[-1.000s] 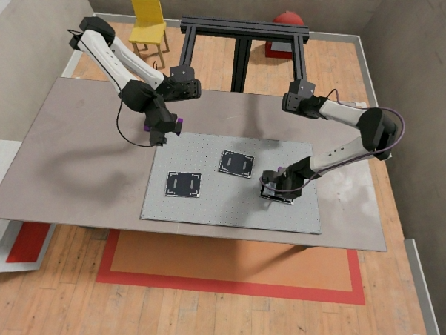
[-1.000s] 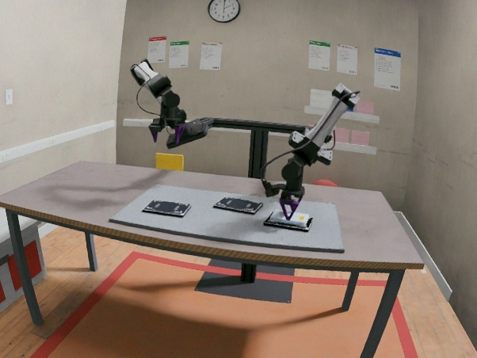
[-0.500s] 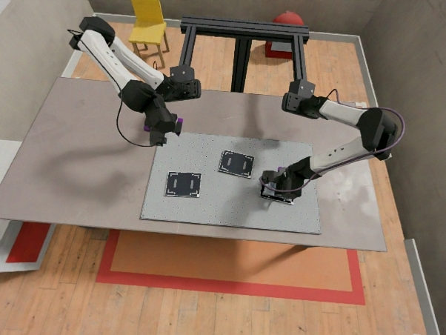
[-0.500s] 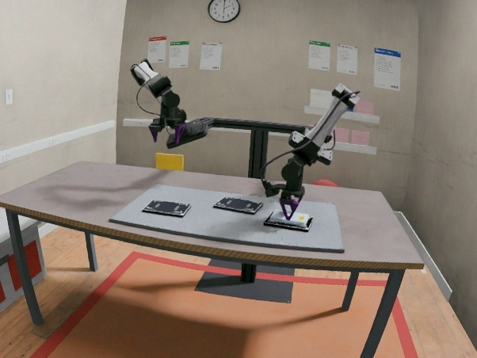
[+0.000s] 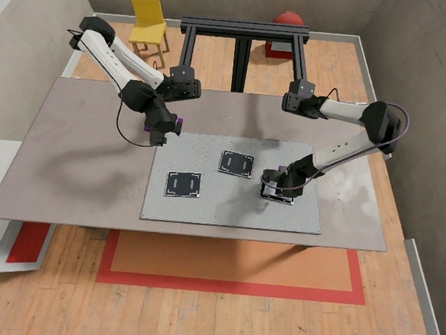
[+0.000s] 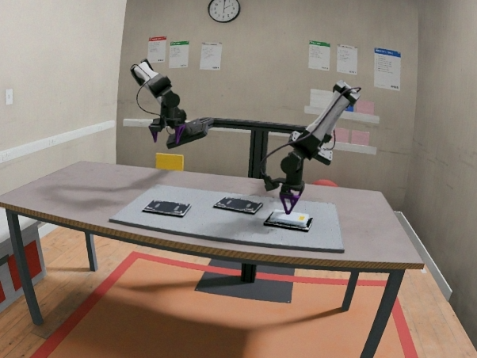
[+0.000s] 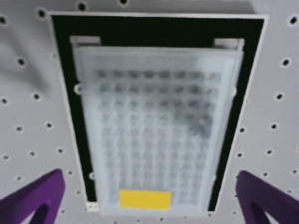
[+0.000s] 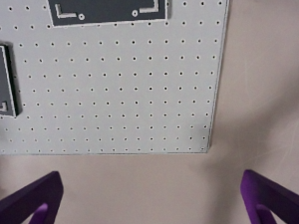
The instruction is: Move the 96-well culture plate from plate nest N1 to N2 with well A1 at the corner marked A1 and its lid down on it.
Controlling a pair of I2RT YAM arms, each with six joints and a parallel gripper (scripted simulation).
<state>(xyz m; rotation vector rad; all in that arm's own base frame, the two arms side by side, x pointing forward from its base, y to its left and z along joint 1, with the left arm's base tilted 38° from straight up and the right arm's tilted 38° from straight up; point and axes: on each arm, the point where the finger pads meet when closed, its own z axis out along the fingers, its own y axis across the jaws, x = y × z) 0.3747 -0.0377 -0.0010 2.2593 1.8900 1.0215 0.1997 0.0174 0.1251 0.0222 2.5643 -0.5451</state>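
The clear, lidded culture plate (image 5: 270, 188) (image 6: 287, 218) (image 7: 149, 113) lies in the nest N2 (image 6: 277, 226) (image 7: 159, 29), with its yellow label at the lower end in the left wrist view. Two corner locators show at the top end; the lower end's seating is hidden. The lid looks down, without a visible gap. Well A1 cannot be read. My left gripper (image 6: 288, 212) (image 7: 150, 177) is open just above the plate, fingers apart at its sides. Nest N1 (image 5: 183, 184) (image 6: 166, 207) (image 8: 107, 9) is empty. My right gripper (image 5: 164, 126) (image 6: 166, 142) (image 8: 151, 179) is open and empty, high up.
A third, slightly turned empty nest (image 5: 236, 163) (image 6: 238, 205) (image 8: 5, 81) lies between N1 and N2. All nests are on the perforated grey board (image 5: 222, 211) (image 6: 222, 234) (image 8: 125, 113) on the table (image 5: 92, 167). The dark frame (image 5: 242, 63) stands behind the table.
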